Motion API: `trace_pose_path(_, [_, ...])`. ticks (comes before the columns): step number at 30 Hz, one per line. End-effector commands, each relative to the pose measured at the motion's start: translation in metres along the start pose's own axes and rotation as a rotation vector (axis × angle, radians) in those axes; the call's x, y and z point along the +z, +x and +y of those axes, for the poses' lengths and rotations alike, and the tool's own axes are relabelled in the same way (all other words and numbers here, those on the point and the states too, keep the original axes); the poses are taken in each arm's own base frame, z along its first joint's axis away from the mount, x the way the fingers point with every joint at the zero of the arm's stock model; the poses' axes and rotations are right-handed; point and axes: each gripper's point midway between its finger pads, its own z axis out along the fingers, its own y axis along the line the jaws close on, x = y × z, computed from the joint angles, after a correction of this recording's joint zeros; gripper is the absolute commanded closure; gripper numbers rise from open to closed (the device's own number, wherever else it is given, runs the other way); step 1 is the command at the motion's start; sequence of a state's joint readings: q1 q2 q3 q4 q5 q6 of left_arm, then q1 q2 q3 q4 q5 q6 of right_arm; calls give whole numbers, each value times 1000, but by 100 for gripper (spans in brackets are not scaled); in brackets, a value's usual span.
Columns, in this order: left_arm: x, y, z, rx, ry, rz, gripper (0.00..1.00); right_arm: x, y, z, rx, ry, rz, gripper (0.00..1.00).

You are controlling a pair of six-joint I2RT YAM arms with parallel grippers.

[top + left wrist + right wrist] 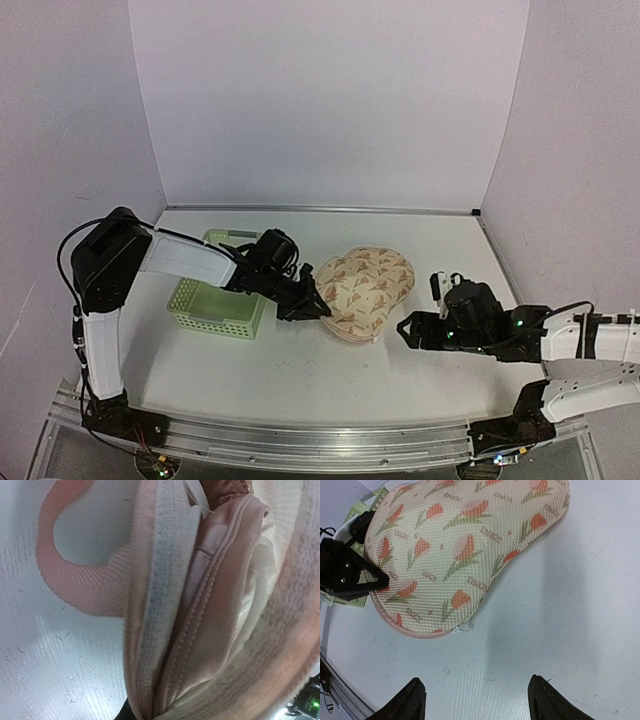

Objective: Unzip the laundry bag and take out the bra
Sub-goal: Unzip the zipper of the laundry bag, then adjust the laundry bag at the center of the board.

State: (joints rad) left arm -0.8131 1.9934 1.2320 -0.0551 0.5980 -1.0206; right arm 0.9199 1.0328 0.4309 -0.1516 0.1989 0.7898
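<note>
laundry bag (365, 288) partly unzipped at left; bra (215, 605) visible inside, not removed. right hand (476, 681) spread, empty; left hand (308, 305): cannot tell.

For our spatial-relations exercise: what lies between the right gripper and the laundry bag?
Only bare white table. The right wrist view shows the right gripper, jaws apart, stopping short of the laundry bag, with nothing on the stretch between them.
</note>
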Motion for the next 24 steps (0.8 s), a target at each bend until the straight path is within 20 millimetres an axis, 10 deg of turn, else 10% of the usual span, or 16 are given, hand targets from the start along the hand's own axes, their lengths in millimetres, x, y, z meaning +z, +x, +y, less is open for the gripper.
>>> trace_pose_path(1, [-15,3,-34,61,35,-89,86,-22,-45,9,6,27,-88,26])
trace_pose_path(24, [34,88,-74,129,-12,-44,45,13,-122,25,51,130,-83,18])
